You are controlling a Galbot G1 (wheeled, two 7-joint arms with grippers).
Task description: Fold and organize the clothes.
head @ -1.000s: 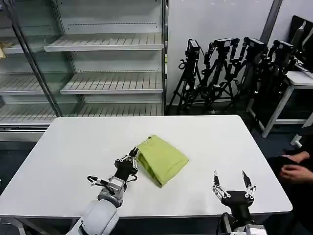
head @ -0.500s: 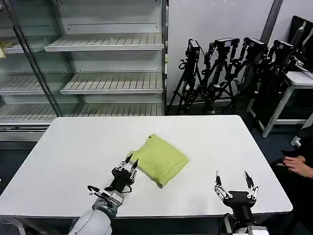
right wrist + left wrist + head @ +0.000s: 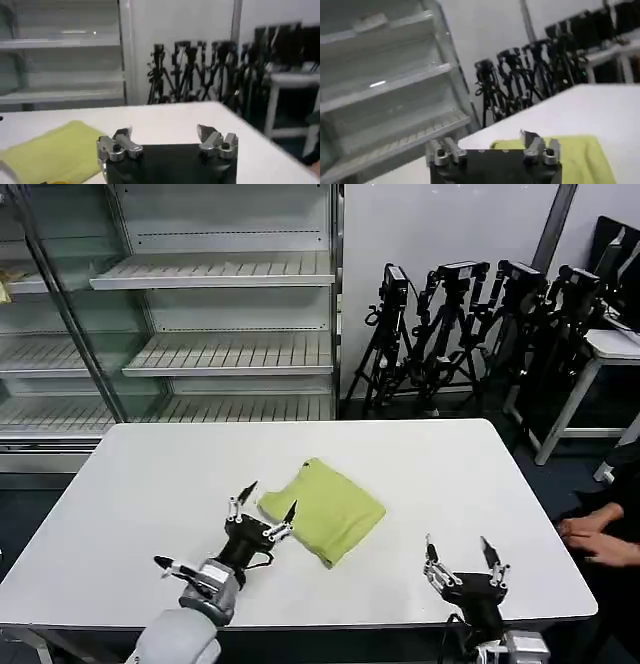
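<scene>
- On the left half of the white table (image 3: 130,484), at about 7 o'clock from the table centre, the left gripper (image 3: 262,506) hovers with its fingers spread apart and nothing between them.
- Its fingertips (image 3: 290,511) are just beside the near-left edge of the T-shirt (image 3: 325,506); whether one tip touches the cloth I cannot tell.
- From the left wrist view, the same gripper (image 3: 490,145) shows its two fingers apart, with the yellow-green T-shirt (image 3: 585,155) lying on the table just past them.
- Near the middle of the table, a little toward 6 o'clock, the T-shirt lies folded into a compact, roughly square packet, turned diagonal to the table edges, flat on the surface.
- At about 4 o'clock from the T-shirt, by the near edge of the table, the right gripper (image 3: 458,554) points upward with its fingers wide apart and empty, well apart from the cloth.
- From the right wrist view, the right gripper (image 3: 167,140) has both fingers apart, and the T-shirt (image 3: 55,150) lies on the table beyond one of them.
- Behind the table at 11 o'clock stands a shelf unit (image 3: 200,314), and at 1 o'clock a group of black tripods (image 3: 470,324).
</scene>
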